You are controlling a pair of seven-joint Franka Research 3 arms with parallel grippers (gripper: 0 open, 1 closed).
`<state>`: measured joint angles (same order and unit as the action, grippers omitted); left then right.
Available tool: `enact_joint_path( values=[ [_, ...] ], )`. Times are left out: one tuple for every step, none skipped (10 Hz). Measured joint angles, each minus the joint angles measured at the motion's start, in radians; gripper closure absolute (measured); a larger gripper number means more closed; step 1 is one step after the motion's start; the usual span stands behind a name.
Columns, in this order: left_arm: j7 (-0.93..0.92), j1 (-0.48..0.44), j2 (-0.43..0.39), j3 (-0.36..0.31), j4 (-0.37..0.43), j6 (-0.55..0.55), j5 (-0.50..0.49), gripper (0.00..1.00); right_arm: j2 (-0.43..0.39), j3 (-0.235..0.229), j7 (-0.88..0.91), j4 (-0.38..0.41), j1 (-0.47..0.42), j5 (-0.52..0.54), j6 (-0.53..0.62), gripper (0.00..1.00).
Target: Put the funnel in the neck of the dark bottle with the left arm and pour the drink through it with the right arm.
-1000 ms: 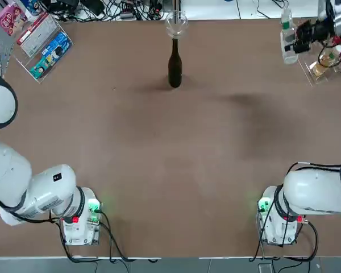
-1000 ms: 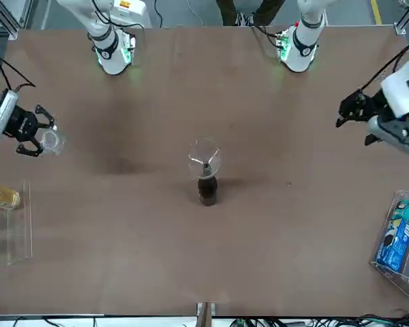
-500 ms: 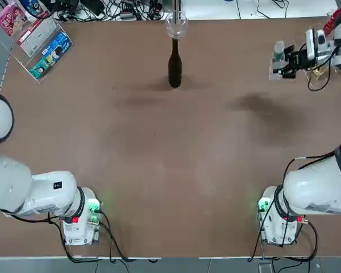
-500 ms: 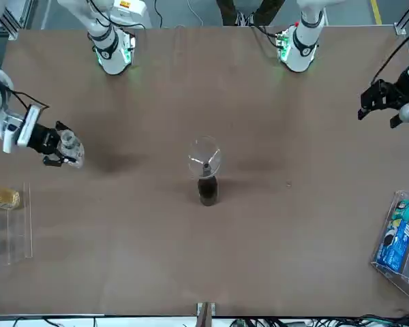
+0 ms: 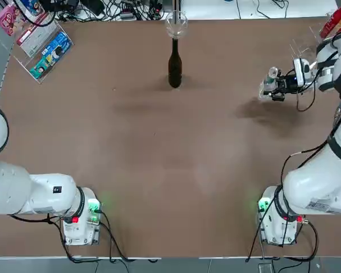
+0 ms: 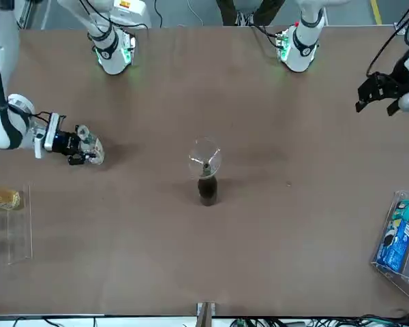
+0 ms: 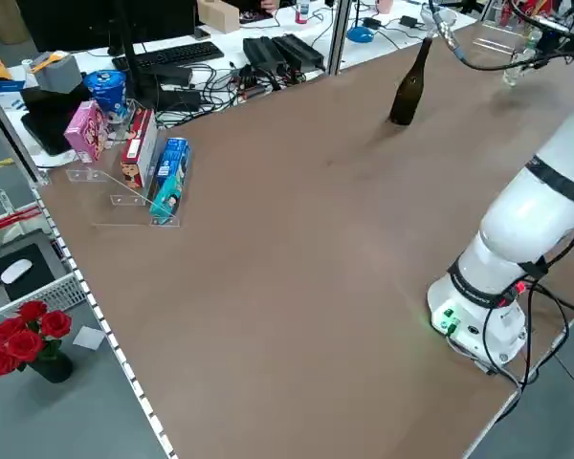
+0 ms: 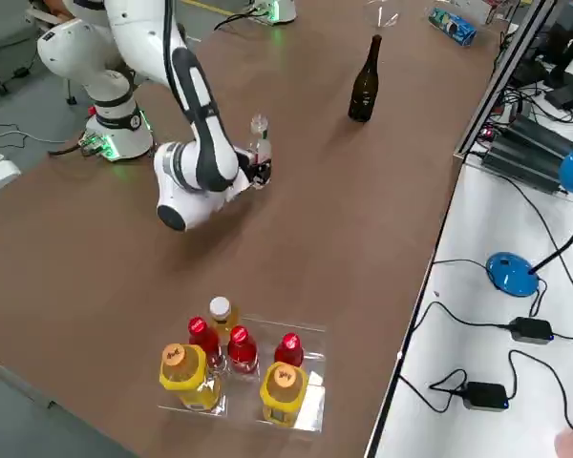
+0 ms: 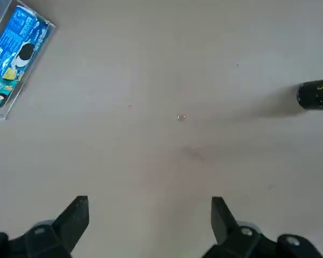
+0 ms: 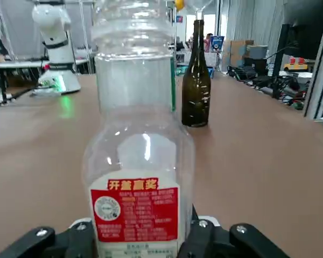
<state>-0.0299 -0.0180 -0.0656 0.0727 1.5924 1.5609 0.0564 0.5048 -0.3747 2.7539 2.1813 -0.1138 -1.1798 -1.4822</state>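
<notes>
The dark bottle (image 5: 174, 69) stands upright at the far middle of the table, with the clear funnel (image 5: 176, 23) seated in its neck. My right gripper (image 5: 279, 86) is shut on the drink (image 5: 269, 82), a small clear bottle held upright just above the table, well to the right of the dark bottle. In the right wrist view the drink (image 10: 137, 161) fills the foreground, and the dark bottle (image 10: 196, 80) stands beyond it. My left gripper (image 6: 376, 92) hovers open and holds nothing, off at the table's left side; its fingers (image 9: 75, 217) stand wide apart.
A clear holder of snack boxes (image 5: 42, 45) sits at the far left corner. At the far right edge a clear tray (image 8: 310, 391) holds several red and yellow bottles. Cables and desk gear lie beyond the far edge.
My right gripper carried the drink from the far right tray inward and down over the table. The left gripper drew back toward the table's left side.
</notes>
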Motion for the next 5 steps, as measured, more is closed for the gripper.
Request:
enact_joint_path(
  values=[
    [0.000,0.002,0.006,0.000,-0.003,0.007,0.000,0.00,0.030,0.000,0.000,0.000,0.000,-0.002,0.023,0.48],
    [0.001,0.008,0.014,0.000,-0.014,0.012,0.000,0.00,0.063,0.001,0.000,0.002,0.000,-0.016,0.041,0.48],
    [0.005,0.015,0.019,0.000,-0.025,0.013,0.000,0.00,0.096,0.001,0.008,0.007,0.000,-0.047,0.060,0.48],
    [0.021,0.023,0.020,0.000,-0.028,0.013,0.000,0.00,0.125,0.001,0.016,0.014,0.001,-0.077,0.082,0.48],
    [0.046,0.033,0.020,0.000,-0.029,0.013,0.000,0.01,0.144,0.002,0.018,0.014,0.001,-0.092,0.095,0.48]
  ],
)
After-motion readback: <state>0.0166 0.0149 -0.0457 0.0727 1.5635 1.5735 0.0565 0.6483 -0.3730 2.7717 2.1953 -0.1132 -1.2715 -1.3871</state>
